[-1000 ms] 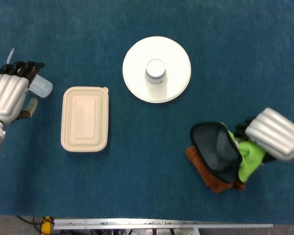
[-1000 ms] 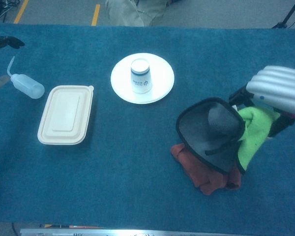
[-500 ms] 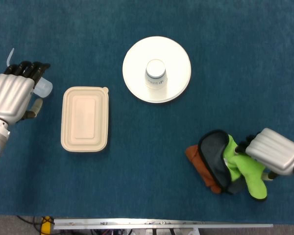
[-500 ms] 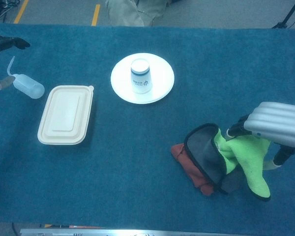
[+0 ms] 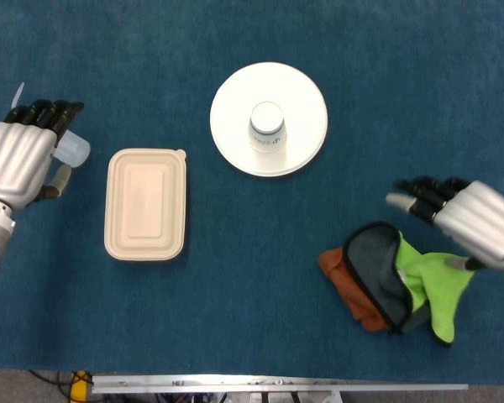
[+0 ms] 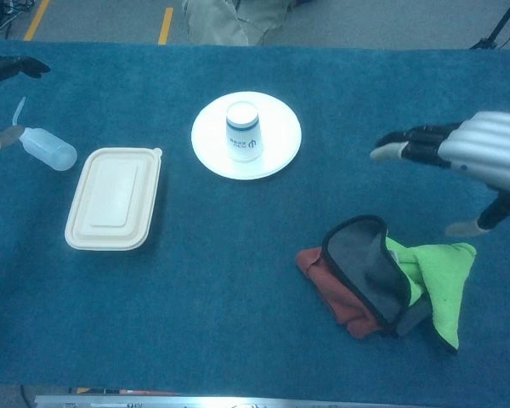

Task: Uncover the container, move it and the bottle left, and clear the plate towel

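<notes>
A beige lidded container lies left of centre. The clear squeeze bottle lies on its side further left. My left hand hovers over it with fingers and thumb spread apart, not gripping it. A white plate carries an upturned paper cup. A pile of towels, green, grey and rust, lies at the front right. Above and behind that pile, my right hand is open and empty.
The blue cloth covers the whole table. The table's metal front edge runs along the bottom. Floor with yellow lines lies beyond the far edge.
My right hand has let go of the green and grey towel, which lies crumpled on the pile. The hand then rose and spread its fingers. The left hand barely moved.
</notes>
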